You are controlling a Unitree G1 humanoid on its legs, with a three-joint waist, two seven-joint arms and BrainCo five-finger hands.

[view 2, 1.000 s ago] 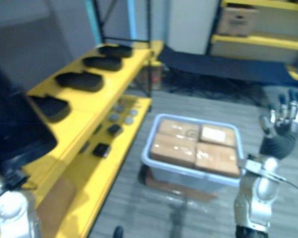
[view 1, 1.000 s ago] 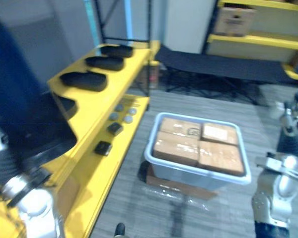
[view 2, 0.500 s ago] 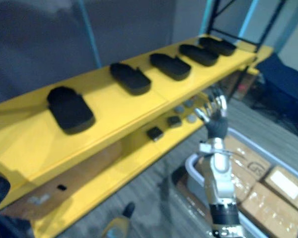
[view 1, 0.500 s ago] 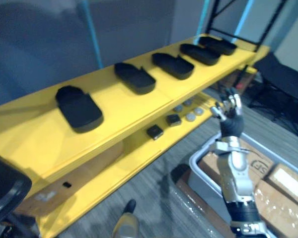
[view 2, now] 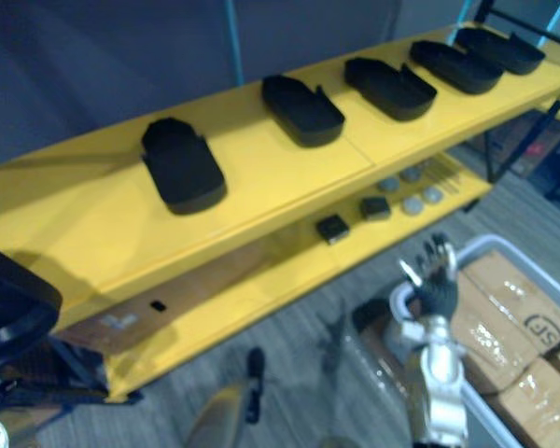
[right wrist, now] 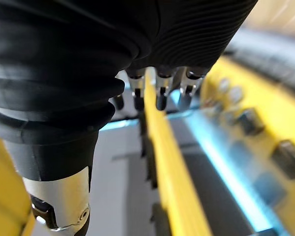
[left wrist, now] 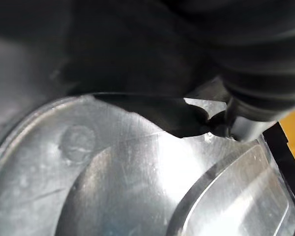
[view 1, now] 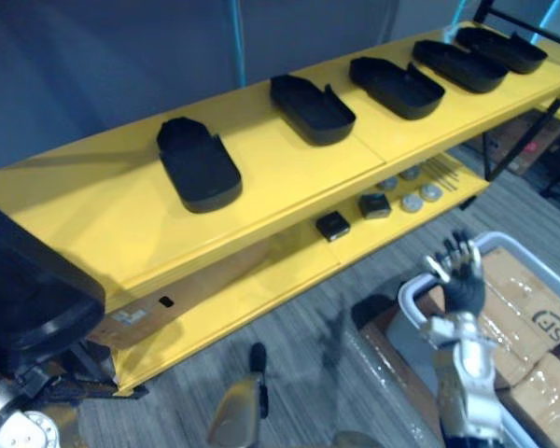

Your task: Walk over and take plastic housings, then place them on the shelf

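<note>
Currently: plastic housings [view 1: 312,108] in row on top level of yellow shelf [view 1: 103,224]. Another black housing [view 1: 28,299] at lower left, close to camera. Left hand [left wrist: 265,64] – state cannot be told. Right hand [view 1: 462,275] raised over grey bin [view 1: 406,299], fingers apart, empty.

A pale plastic bin [view 1: 408,291] holds brown cardboard boxes [view 1: 527,299] packed side by side, on a grey striped floor [view 1: 299,317]. Two small black blocks [view 1: 332,225] and several grey discs [view 1: 412,202] lie close together nearby.
</note>
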